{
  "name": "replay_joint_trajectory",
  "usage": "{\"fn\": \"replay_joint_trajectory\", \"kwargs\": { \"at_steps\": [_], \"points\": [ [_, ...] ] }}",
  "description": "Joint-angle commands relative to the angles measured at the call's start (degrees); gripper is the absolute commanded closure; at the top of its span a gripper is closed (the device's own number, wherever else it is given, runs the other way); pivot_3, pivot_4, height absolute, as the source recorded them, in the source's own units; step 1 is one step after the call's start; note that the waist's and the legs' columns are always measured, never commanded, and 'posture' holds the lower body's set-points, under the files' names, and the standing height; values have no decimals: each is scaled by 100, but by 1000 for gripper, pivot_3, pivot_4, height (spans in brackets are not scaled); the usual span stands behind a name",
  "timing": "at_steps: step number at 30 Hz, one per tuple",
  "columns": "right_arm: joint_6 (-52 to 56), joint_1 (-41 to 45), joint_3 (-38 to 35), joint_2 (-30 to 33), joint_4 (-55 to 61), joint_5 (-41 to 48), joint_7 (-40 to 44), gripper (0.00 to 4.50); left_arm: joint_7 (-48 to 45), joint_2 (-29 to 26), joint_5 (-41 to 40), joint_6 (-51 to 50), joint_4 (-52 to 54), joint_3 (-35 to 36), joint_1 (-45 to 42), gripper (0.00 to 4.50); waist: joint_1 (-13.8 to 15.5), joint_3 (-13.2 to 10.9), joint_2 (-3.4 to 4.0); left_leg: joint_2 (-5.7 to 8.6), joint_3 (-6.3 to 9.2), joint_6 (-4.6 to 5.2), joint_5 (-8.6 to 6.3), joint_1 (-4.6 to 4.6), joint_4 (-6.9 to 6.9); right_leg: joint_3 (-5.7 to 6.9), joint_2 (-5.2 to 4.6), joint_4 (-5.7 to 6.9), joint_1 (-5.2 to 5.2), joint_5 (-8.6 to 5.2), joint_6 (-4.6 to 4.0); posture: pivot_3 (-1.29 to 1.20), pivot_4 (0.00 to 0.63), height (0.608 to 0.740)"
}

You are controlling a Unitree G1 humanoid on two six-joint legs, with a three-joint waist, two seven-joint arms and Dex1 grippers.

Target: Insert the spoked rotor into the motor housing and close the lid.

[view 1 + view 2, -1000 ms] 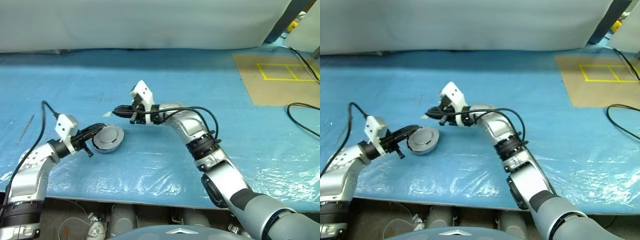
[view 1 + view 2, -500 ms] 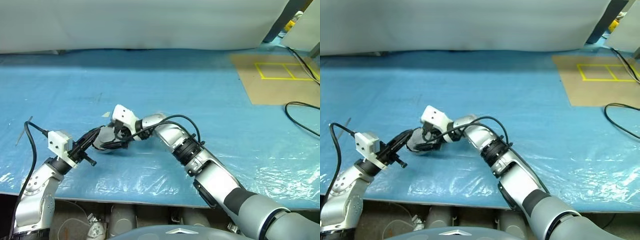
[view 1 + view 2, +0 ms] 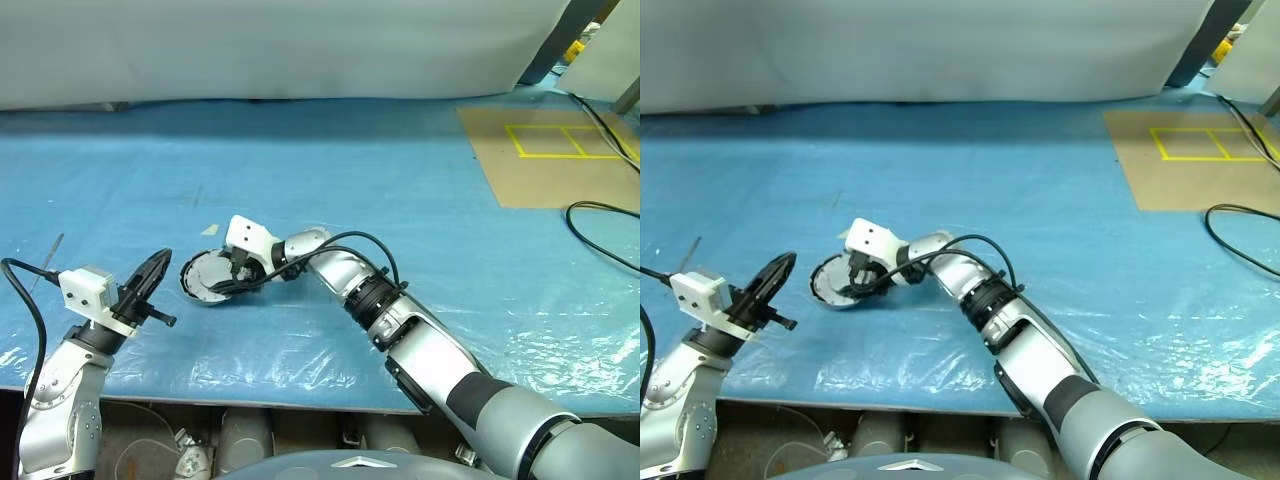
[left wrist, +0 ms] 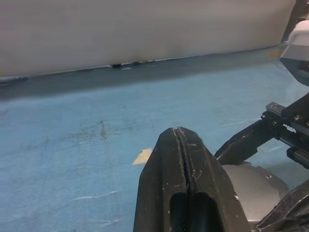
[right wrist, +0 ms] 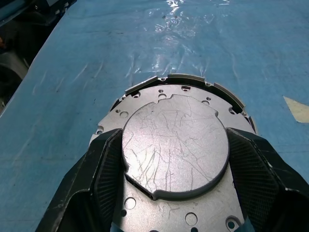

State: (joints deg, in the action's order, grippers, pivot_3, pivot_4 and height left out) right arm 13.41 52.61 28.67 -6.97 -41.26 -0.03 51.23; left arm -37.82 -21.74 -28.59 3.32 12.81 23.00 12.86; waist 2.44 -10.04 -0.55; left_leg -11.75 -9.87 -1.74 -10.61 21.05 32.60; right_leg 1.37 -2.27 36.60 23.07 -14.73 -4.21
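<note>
Head cam: the silver lid [image 3: 207,277] sits on the blue-covered table [image 3: 420,200], toward its front-left part, with the right gripper [image 3: 222,280] reaching over it. The left gripper [image 3: 150,283] hangs just beside it, apart from it.

Left wrist cam: fingers [image 4: 186,179] pressed together, nothing between them.

Right wrist cam: fingers [image 5: 99,169] spread wide, flanking the lid's raised round centre.
</note>
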Motion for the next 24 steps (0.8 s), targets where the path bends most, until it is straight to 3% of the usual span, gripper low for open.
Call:
{"fn": "replay_joint_trajectory", "kwargs": {
  "at_steps": [1, 14, 24],
  "points": [
    [-100, 360, -57, -439, -107, -13, 148, 1547, 28, -22, -160, 107, 176, 206, 84, 4500, 1, 0, 1, 0, 0, 2, -1, 0, 1, 0, 0, 1, 0, 0, 0, 0, 150, 740],
    [-1434, 1045, -111, 108, -1115, -239, 1740, 1547, 30, -10, -141, 77, 268, 60, 232, 4500, -6, -1, -1, -4, -5, 8, -5, 17, -2, 0, 3, -6, 12, -2, -5, 0, 150, 740],
    [-2181, 1481, -254, 406, -2132, -631, 2054, 1547, -86, -97, -160, -22, 164, 1, 111, 4500, 19, -4, 4, -5, -7, 19, -10, 17, 9, 1, 0, 1, 11, -3, -6, 0, 150, 740]
  ]
}}
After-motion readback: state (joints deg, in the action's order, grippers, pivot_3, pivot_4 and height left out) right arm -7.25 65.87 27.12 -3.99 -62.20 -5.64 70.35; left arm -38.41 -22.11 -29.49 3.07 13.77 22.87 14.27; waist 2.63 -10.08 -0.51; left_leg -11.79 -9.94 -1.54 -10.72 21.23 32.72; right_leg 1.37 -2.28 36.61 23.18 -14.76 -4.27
